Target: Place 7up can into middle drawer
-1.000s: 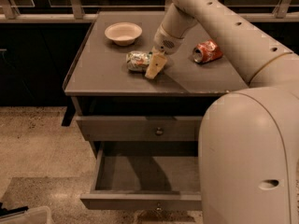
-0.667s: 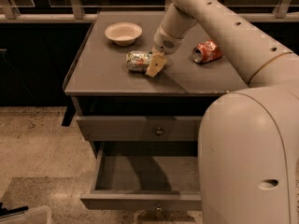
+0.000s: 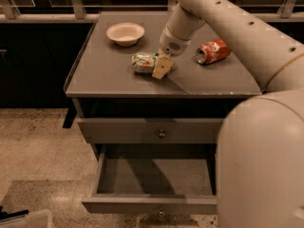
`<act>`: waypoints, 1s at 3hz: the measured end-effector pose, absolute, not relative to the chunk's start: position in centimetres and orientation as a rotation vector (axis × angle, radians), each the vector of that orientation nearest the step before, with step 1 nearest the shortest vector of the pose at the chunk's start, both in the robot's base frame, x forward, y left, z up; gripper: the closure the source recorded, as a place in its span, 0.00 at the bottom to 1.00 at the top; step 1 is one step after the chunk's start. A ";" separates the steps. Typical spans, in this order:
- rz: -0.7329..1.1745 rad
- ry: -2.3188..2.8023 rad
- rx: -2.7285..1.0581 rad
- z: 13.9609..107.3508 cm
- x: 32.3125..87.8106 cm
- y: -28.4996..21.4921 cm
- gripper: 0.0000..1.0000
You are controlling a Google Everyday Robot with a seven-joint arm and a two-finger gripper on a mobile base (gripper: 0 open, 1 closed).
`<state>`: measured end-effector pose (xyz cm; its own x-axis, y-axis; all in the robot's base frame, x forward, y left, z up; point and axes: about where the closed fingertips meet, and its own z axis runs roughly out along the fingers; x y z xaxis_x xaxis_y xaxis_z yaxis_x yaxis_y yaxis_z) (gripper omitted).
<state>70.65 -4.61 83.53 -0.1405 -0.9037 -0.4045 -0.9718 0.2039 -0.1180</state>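
The 7up can, silver with a green label, lies on its side near the middle of the cabinet top. My gripper comes down from the upper right and sits right at the can's right end, low over the top. The middle drawer is pulled out below and its grey inside has nothing in it. Its front with a small round knob faces the camera.
A red-orange soda can lies on its side at the right of the top. A white bowl stands at the back left. The upper knobbed drawer front is closed. My arm's large white body fills the lower right.
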 end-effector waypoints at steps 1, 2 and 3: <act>0.101 2.088 -1.592 88.2 67.6 -7.2 1.00; 0.071 2.130 -1.509 89.6 62.1 -8.8 1.00; 0.117 2.183 -1.423 88.5 56.4 -9.6 1.00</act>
